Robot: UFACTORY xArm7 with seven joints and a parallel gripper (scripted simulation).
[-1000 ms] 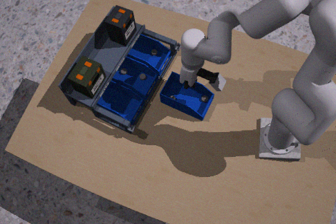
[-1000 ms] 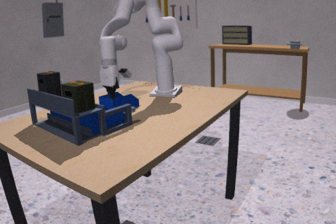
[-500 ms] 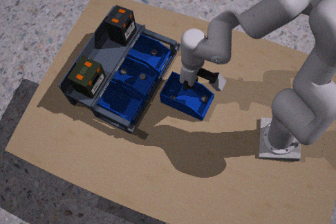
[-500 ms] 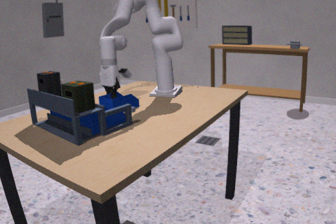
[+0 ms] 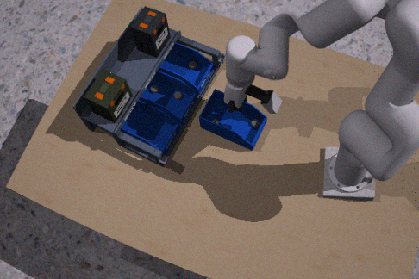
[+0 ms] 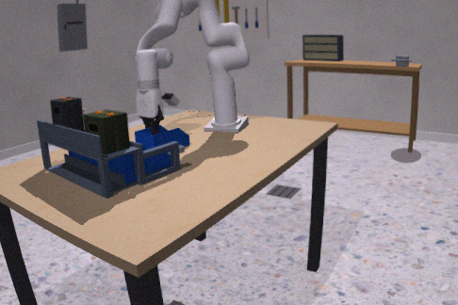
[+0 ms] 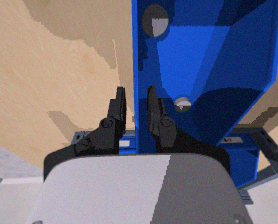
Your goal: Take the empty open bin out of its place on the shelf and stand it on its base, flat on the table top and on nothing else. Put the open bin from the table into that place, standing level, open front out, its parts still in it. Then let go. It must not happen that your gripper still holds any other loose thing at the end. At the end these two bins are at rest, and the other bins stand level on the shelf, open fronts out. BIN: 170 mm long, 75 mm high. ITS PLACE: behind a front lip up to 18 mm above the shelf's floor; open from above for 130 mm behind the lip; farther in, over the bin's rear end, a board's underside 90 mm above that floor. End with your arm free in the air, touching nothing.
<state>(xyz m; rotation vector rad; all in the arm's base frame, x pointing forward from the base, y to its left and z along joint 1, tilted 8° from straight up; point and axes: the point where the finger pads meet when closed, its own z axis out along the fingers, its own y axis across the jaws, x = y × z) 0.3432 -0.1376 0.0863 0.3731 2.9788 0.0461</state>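
Hand part open, gripping nothing, fingers either side of the side wall of the parts bin, which sits mid-frame on the desk. The bin at lower left of the shelf, the empty bin I think, isn't out yet. Swap all left to do.
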